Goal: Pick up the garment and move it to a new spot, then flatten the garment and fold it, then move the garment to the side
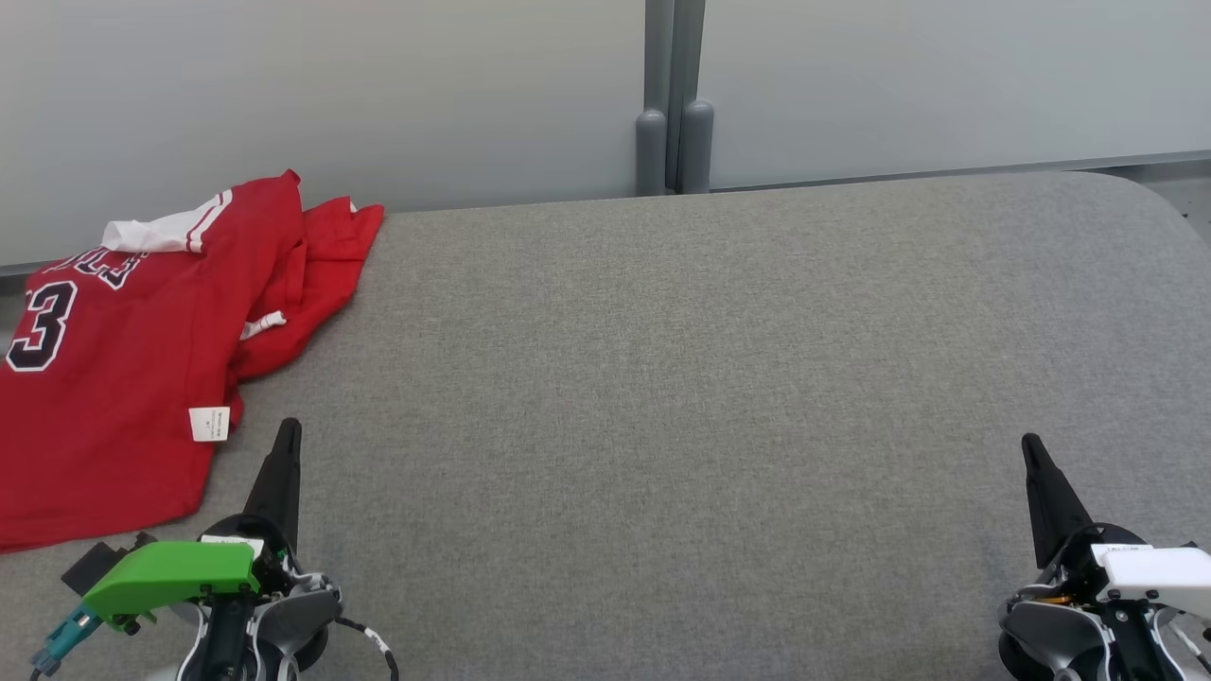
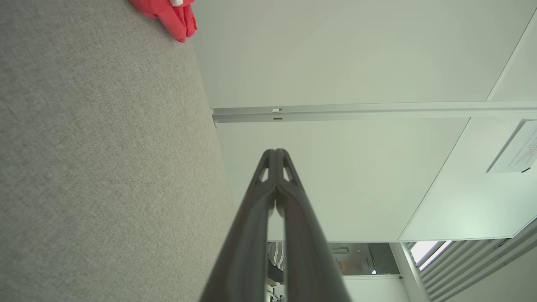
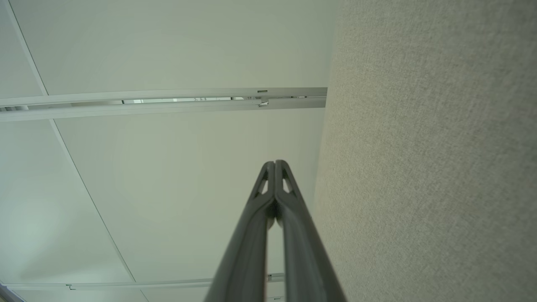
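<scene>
1. Your shirt [image 1: 123, 359], red with white collar trim and a dark number on it, lies rumpled at the left end of the grey table [image 1: 662, 378]. It reaches from the far edge by the wall [image 1: 331, 85] towards the near side, and its left part runs out of the head view.
2. Your left gripper [image 1: 288, 427] sits at the near left, fingers pressed together to a single point and holding nothing. Its tip is near the shirt's right hem but not touching it.
3. Your right gripper [image 1: 1029, 443] sits at the near right, fingers likewise pressed together and empty, well apart from the shirt.
4. I judge you are at the very start: the pick-up is not yet begun, and flattening, folding and setting aside all remain.
5. The next move calls for spreading the left fingers, reaching left and a little farther, and pinching a raised fold of cloth rather than the flat hem.
6. The wide grey stretch to the right of the shirt looks like the natural new spot.
7. Expect the loose cloth to drape and drag, so lift it high before carrying it across.
</scene>
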Motion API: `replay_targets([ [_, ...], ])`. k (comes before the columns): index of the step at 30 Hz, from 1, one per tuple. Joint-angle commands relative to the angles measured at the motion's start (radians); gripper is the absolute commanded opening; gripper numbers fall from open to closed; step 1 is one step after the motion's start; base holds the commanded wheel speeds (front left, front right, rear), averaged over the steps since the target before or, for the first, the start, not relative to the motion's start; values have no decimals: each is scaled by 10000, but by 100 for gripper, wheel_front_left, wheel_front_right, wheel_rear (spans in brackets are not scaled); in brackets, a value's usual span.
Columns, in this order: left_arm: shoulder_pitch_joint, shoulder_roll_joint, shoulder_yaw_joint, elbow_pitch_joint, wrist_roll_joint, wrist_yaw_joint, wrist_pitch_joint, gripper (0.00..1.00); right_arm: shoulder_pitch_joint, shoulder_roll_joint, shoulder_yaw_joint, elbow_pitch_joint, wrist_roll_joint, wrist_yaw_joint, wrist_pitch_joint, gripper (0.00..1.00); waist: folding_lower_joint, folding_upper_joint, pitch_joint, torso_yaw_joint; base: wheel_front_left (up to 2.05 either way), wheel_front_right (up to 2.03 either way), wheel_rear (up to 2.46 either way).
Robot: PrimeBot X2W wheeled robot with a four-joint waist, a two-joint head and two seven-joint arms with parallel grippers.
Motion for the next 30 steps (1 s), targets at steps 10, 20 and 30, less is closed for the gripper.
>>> replay_targets([
  [10, -127, 7, 3, -1, 31, -30, 9, 0, 85, -52, -18, -11, 21, 8, 24, 0, 0, 98, 0, 0, 0, 0, 0],
  [20, -127, 7, 2, -1, 31, -30, 9, 0, 85, -52, -18, -11, 21, 8, 24, 0, 0, 98, 0, 0, 0, 0, 0],
  [30, -127, 7, 2, -1, 31, -30, 9, 0, 85, -52, -18, -11, 21, 8, 24, 0, 0, 98, 0, 0, 0, 0, 0],
])
